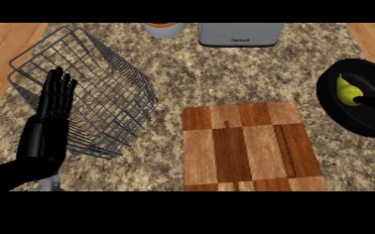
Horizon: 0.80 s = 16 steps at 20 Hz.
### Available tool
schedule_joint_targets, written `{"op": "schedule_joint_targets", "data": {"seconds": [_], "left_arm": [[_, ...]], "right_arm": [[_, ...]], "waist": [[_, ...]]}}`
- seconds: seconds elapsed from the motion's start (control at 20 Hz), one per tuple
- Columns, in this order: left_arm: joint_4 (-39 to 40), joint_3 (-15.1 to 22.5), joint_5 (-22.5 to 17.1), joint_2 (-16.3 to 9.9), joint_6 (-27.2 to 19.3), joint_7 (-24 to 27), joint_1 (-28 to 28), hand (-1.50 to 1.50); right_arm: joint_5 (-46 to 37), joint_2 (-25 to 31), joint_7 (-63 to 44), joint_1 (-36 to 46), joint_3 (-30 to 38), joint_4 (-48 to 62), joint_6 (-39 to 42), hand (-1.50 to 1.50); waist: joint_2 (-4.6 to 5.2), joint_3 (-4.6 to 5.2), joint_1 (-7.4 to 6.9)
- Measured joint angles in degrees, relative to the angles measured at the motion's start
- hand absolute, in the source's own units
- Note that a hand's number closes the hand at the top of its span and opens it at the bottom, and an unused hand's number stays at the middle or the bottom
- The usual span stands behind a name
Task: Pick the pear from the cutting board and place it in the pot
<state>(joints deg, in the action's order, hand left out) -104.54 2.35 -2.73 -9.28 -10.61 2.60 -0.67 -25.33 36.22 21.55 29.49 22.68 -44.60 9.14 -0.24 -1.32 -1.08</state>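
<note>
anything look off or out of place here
Nothing stands out. The pear lies inside the black pot, the cutting board is bare, and the wire rack sits tilted.

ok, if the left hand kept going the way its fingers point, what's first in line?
Most likely the wire dish rack: the left hand shows over its near-left side, fingers straight toward the back. Depth is unclear; it may pass above.

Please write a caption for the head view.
Pear lies in the pot; cutting board bare; left hand open.
</note>
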Motion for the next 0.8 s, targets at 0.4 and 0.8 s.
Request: {"op": "schedule_joint_targets", "data": {"seconds": [0.4, 0.8], "left_arm": [[-0.07, 0.05, 1.11, 1.13, -0.13, 0.89, -0.24, 0.0], [-0.32, 0.38, 1.54, 1.75, 0.56, 0.19, 0.37, 0.0]], "right_arm": [[10.37, 3.74, 3.18, 4.32, 10.64, 11.07, 5.13, -1.5], [13.79, 10.12, 8.87, 5.1, 15.72, 19.94, 8.68, -1.5]], "waist": [[0.05, -0.03, -0.11], [0.33, -0.03, -0.64]]}}
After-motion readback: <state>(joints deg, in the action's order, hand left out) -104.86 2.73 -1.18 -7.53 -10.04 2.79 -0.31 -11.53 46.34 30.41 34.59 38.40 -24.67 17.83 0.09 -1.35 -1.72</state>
